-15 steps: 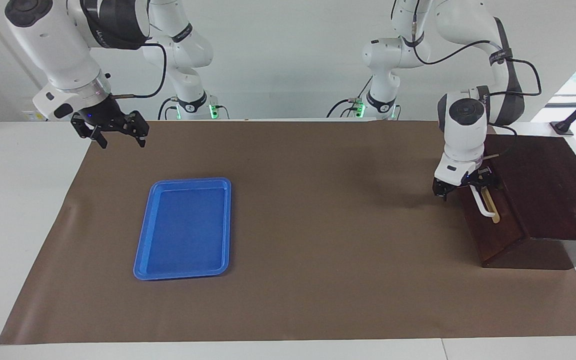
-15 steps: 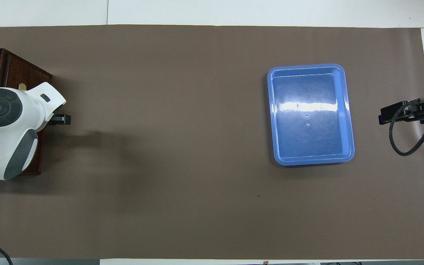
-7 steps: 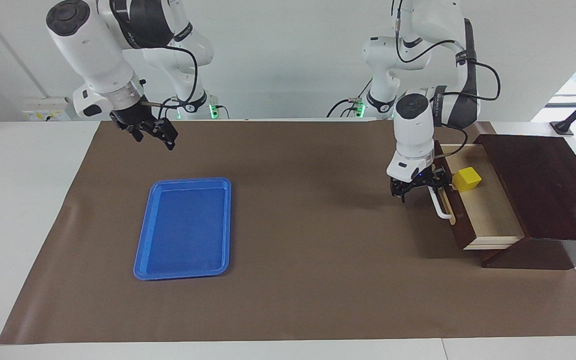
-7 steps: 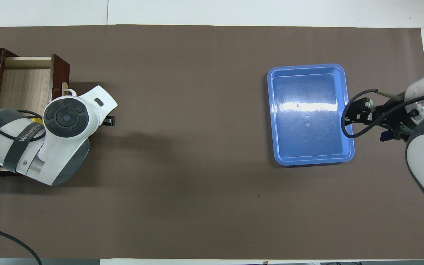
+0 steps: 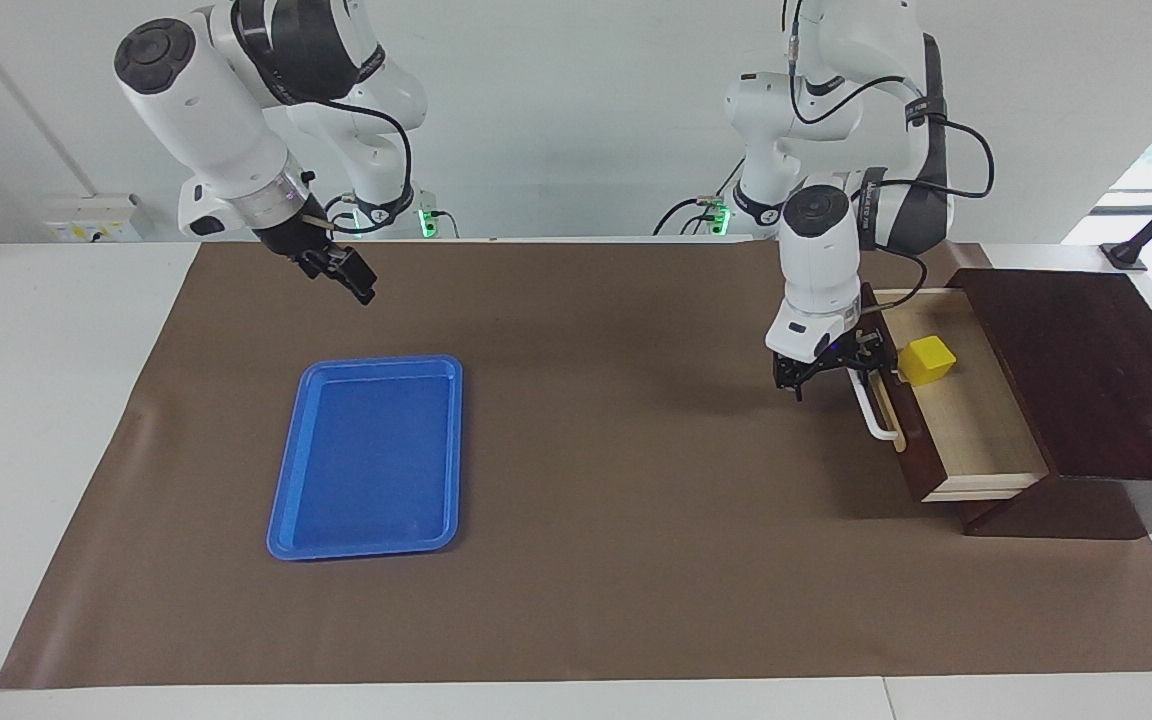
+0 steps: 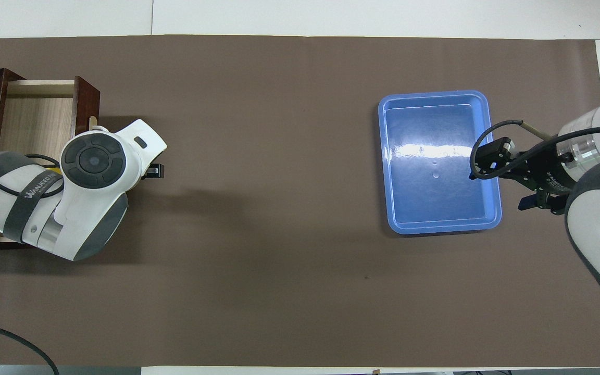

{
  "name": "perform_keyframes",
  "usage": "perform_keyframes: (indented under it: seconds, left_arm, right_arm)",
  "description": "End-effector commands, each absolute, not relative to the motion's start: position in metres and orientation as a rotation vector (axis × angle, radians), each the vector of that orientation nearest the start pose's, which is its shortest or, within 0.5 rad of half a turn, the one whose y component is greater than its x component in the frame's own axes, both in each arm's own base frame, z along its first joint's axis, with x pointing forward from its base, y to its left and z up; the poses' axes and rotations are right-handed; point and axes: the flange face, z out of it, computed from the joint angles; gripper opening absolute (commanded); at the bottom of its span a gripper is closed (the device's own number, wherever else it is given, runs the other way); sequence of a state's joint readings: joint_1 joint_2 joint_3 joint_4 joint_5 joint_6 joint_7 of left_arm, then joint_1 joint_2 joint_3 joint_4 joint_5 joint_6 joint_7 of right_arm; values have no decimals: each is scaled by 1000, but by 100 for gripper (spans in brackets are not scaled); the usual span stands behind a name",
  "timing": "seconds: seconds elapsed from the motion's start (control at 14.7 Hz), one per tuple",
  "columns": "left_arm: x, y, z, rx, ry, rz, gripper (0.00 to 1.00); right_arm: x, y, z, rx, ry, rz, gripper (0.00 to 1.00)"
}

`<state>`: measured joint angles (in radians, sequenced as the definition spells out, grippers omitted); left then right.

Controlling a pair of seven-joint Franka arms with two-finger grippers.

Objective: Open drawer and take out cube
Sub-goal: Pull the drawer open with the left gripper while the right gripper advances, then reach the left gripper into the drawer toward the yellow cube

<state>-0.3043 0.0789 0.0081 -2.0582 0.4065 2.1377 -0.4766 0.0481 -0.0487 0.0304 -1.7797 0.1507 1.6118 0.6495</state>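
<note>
The drawer [image 5: 976, 430] stands pulled out of its dark wooden box [image 5: 1086, 370], with its pale inside showing. The yellow cube [image 5: 926, 360] sits in the drawer near the middle of its length, by the front panel. My left gripper [image 5: 824, 375] is low at the white handle [image 5: 876, 412], open, with the handle's end between its fingers. In the overhead view the left arm covers the cube and most of the handle. My right gripper [image 5: 344, 272] is open and empty, raised over the mat beside the blue tray.
A flat blue tray [image 5: 376, 362] lies empty on the brown mat toward the right arm's end of the table, also in the overhead view [image 6: 435, 97]. Bare mat lies between the tray and the drawer.
The left gripper has pulled the drawer out, uncovering the yellow cube. The right arm has swung in from the table's end toward the tray.
</note>
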Motion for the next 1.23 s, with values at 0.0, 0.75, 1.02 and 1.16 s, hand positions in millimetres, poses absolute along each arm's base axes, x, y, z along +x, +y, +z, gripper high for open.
perform_keyframes:
  seconds: [0.0, 0.75, 1.02, 1.16]
  left_arm:
    - [580, -170, 472, -2924, -125, -133, 100]
    - [591, 13, 509, -3011, -419, -117, 100]
    - [577, 23, 465, -3014, -425, -107, 100]
    - [573, 25, 453, -3013, -431, -81, 100]
  right_arm:
    - [526, 56, 558, -2870, 911, 247, 100]
    - [533, 63, 551, -2736, 1141, 304, 100]
    - [540, 76, 542, -2584, 1354, 375, 100]
    - [544, 88, 536, -2510, 1432, 415, 100]
